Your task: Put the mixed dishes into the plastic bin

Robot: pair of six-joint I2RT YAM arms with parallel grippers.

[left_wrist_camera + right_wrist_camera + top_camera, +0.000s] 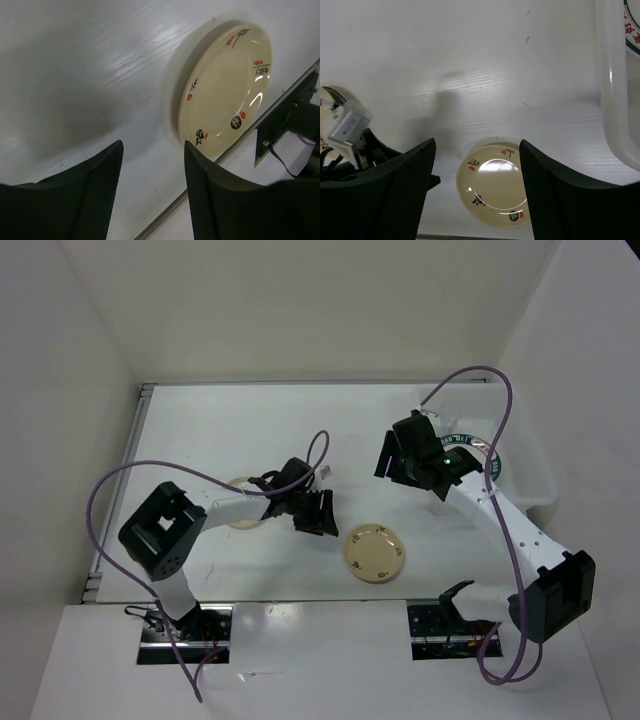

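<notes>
**Left gripper** point(152, 155): the jaws stand moderately apart with nothing between the fingers point(95, 195). It hangs low over the bare table point(100, 60). In its wrist view a cream plate point(225, 90) with red and black marks lies flat at about 1 o'clock, near the gripper but not touching it. In the top view the same plate sits at about 4 o'clock of this gripper. A second cream plate point(240, 510) lies at 9 o'clock, partly covered by the left arm point(225, 505).

**Right gripper** point(476, 155): the jaws are spread wide and hold nothing. It is held above the table, and its wrist view shows the first cream plate framed between the fingers, at 6 o'clock in the top view. The plastic bin point(612, 75) stands at 3 o'clock, against the right side of the table. A teal-rimmed plate point(632, 25) already lies inside it.

**Step in hand (judgement):** part of the load is in the bin and both cream plates are yet to go. Both grippers are empty and near the central plate, so this reads as the reach for that plate. Which arm will take it cannot be told.

**Next move (judgement):** the plate lies flat, so the chosen gripper must come down at its rim with one finger on each side of the edge. It must then close firmly and lift, so that the plate can be carried to the bin.
</notes>
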